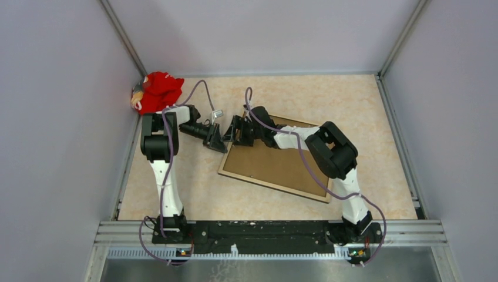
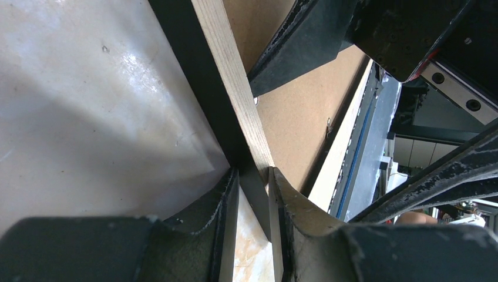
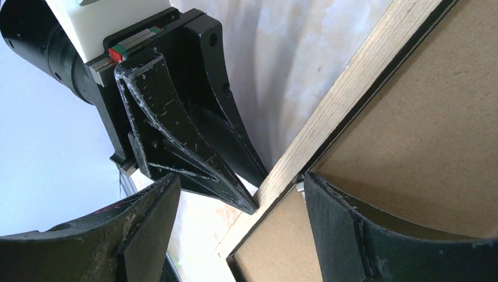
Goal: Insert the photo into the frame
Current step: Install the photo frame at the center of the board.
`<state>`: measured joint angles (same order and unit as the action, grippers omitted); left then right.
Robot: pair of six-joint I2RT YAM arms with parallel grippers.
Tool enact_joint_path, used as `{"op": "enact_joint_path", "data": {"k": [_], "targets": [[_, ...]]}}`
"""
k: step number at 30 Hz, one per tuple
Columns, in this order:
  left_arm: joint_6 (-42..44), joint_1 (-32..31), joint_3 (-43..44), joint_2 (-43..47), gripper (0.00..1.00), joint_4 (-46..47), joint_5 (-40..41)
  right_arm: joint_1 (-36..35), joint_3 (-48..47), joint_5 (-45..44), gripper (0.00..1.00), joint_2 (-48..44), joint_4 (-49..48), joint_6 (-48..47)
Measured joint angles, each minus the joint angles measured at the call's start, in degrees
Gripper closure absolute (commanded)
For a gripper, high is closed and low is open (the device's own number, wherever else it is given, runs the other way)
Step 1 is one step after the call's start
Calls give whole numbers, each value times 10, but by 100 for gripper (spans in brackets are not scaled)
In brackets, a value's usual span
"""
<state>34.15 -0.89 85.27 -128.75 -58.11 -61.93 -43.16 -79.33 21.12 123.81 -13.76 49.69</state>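
Observation:
The frame [image 1: 273, 186] lies face down across the middle of the table, with its tan wood back up and the brown backing board [image 1: 276, 161] inside it. The photo is hidden. My left gripper [image 1: 221, 144] is shut on the frame's left edge; in the left wrist view the black and tan rail [image 2: 229, 76] runs between its jaws [image 2: 253, 171]. My right gripper [image 1: 234, 133] is open and straddles the same rail [image 3: 346, 94] near the corner, with one finger on the backing board [image 3: 423, 135] and the other off the frame. The left gripper's fingers [image 3: 194, 147] show just beyond it.
A red cloth [image 1: 157, 91] lies bunched in the far left corner. A small metal piece [image 1: 216, 113] sits on the left arm's cable by the wrist. Grey walls close in the table on three sides, and a metal rail [image 1: 270, 229] runs along the near edge.

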Motion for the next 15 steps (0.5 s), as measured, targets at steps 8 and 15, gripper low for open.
{"op": "enact_joint_path", "data": {"k": [8, 15], "targets": [[0, 0, 0, 0, 69, 0, 0, -1, -3, 3, 22, 6, -8, 11], [0, 0, 1, 0, 61, -3, 0, 1, -6, 1, 20, -10, 33, -53]]}}
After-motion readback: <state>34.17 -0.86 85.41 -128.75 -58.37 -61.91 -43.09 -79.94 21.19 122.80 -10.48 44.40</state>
